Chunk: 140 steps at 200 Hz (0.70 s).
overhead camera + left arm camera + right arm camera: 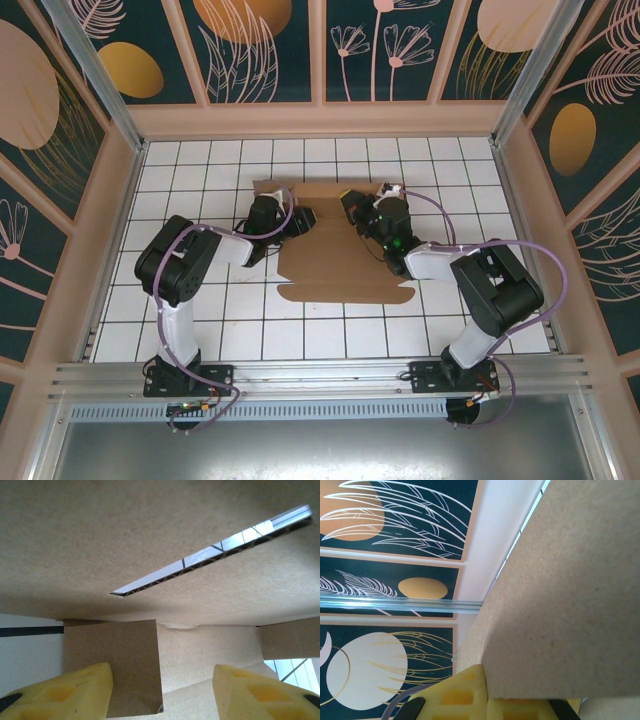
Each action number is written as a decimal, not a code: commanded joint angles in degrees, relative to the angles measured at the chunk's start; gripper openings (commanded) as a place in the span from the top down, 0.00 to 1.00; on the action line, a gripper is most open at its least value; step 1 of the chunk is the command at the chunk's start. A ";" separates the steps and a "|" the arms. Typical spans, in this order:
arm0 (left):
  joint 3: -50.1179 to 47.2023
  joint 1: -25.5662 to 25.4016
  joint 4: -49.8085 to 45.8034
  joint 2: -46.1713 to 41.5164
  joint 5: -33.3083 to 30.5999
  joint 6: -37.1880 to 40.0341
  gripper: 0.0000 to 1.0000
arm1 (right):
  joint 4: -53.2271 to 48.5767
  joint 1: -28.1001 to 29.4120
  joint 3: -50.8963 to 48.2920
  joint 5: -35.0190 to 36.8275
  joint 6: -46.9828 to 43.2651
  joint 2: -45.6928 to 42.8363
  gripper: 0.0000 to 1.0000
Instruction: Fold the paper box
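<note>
The paper box [340, 262] is a brown cardboard sheet lying mostly flat on the white tiled table [200, 310], with its far flaps lifted. My left gripper [293, 222] is at the sheet's left far side. In the left wrist view it [162, 680] is open, yellow fingers [65, 692] wide apart, a small upright flap [120, 665] between them and untouched. A slotted cardboard panel [150, 535] leans overhead. My right gripper [358, 212] holds the right far flap. In the right wrist view it [492, 695] is shut on that flap's edge [565, 610].
Patterned enclosure walls [260, 50] and metal posts [95, 70] ring the table. Cables [440, 215] loop off both arms. Bare tiles lie in front of the sheet and to both sides.
</note>
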 commanded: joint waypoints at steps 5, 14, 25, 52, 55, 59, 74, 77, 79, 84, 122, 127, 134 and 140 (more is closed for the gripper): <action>-0.76 -1.19 -6.17 -3.41 1.38 2.38 0.44 | -5.65 1.32 -1.12 -7.98 2.13 -0.68 1.00; -1.47 -1.13 -7.33 -5.80 1.00 3.11 0.43 | -5.93 0.90 -1.21 -7.89 1.88 -1.08 1.00; -2.19 -0.95 -9.40 -8.21 0.63 4.06 0.43 | -6.19 0.75 -1.17 -7.76 1.36 -1.47 1.00; -5.09 -0.55 -14.07 -13.73 -0.63 4.22 0.43 | -7.32 0.65 -0.61 -7.14 0.12 -1.82 1.00; -5.29 -0.55 -14.73 -13.77 -0.44 4.15 0.43 | -7.32 0.59 -0.64 -7.10 0.10 -1.83 1.00; -5.52 -0.55 -15.56 -15.58 -0.25 4.11 0.43 | -7.34 0.58 -0.59 -7.14 0.01 -1.78 1.00; -7.06 -0.55 -18.06 -19.36 -0.14 3.69 0.43 | -7.15 0.47 -0.59 -7.14 -0.15 -1.67 1.00; -7.40 -0.55 -18.33 -20.25 -0.06 3.67 0.43 | -7.17 0.49 -0.64 -7.10 -0.17 -1.67 1.00; -7.66 -0.55 -18.52 -20.88 -0.03 3.63 0.43 | -7.04 0.49 -0.67 -7.10 -0.17 -1.70 1.00; -8.40 -0.54 -19.09 -22.25 0.12 3.65 0.44 | -7.08 0.42 -0.72 -7.01 -0.30 -1.54 1.00; -12.39 -0.53 -24.73 -30.50 4.86 4.63 0.45 | -6.60 0.33 -0.51 -6.83 -0.95 -0.87 1.00; -12.67 -0.55 -25.71 -31.40 5.20 4.51 0.45 | -6.53 0.39 -0.51 -6.77 -1.11 -0.80 1.00; -12.85 -0.51 -26.97 -32.61 5.80 4.28 0.45 | -6.55 0.40 -0.51 -6.62 -1.31 -0.70 1.00; -12.84 -0.55 -28.02 -33.70 6.36 4.11 0.45 | -6.38 0.40 -0.59 -6.49 -1.40 -0.64 1.00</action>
